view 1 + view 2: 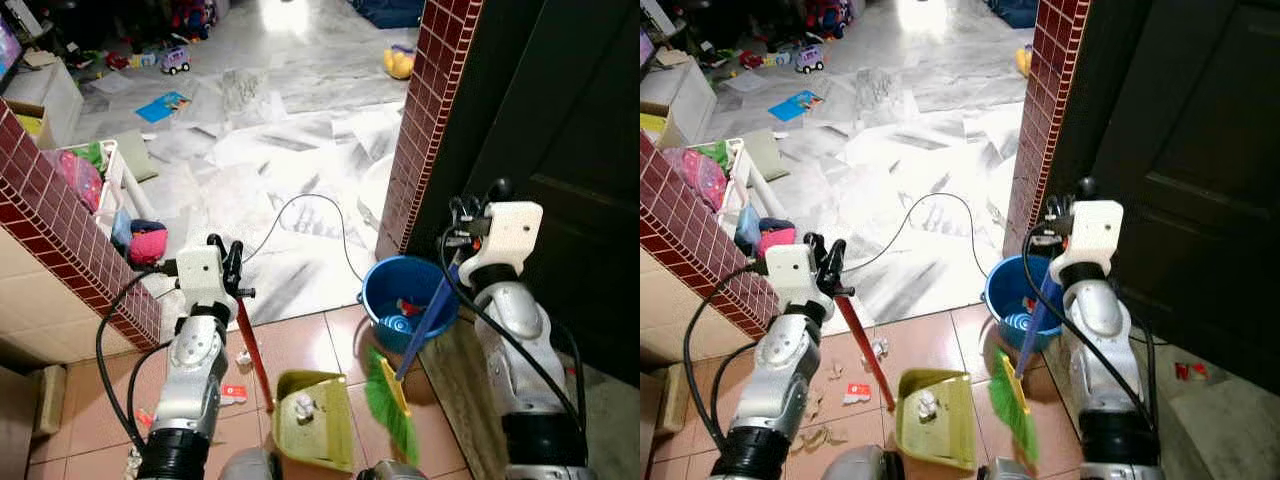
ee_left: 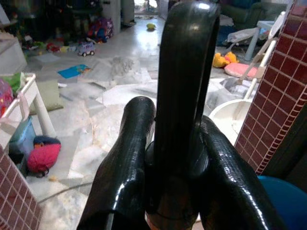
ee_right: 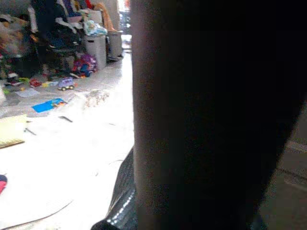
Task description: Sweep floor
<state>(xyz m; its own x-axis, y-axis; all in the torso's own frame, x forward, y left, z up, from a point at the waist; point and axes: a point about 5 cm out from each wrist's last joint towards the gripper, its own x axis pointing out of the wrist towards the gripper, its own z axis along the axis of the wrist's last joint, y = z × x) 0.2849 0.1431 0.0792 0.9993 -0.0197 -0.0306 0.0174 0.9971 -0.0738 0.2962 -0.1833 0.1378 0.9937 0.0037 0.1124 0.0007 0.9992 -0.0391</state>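
Left eye view: the left gripper point(image 1: 234, 262) is clamped on the top of the dustpan's red handle point(image 1: 254, 350), its 2 black fingers point(image 2: 124, 163) pressed against the dark grip between them. The yellow-green dustpan point(image 1: 318, 420) rests on the terracotta tile floor point(image 1: 300, 345) with a crumpled paper scrap point(image 1: 303, 404) already inside. The right gripper point(image 1: 462, 235) holds the blue shaft point(image 1: 425, 320) of the green-bristled broom point(image 1: 388, 402), whose head hangs just beside the pan's right edge; the right wrist view is too dark to show how the fingers sit, so their closure is judged from the shaft staying in place. Loose scraps point(image 1: 830, 395) lie on the tiles to the pan's left, near the brick-tiled wall point(image 1: 70, 250). A blue bucket point(image 1: 395, 285) stands just behind the broom, and a black cable point(image 1: 300, 215) crosses the marble floor beyond.

To finish the step well, the pan's lip should stay flat on the tile while the broom passes round to the far side of the scraps and draws them in with short strokes, clear of the bucket.
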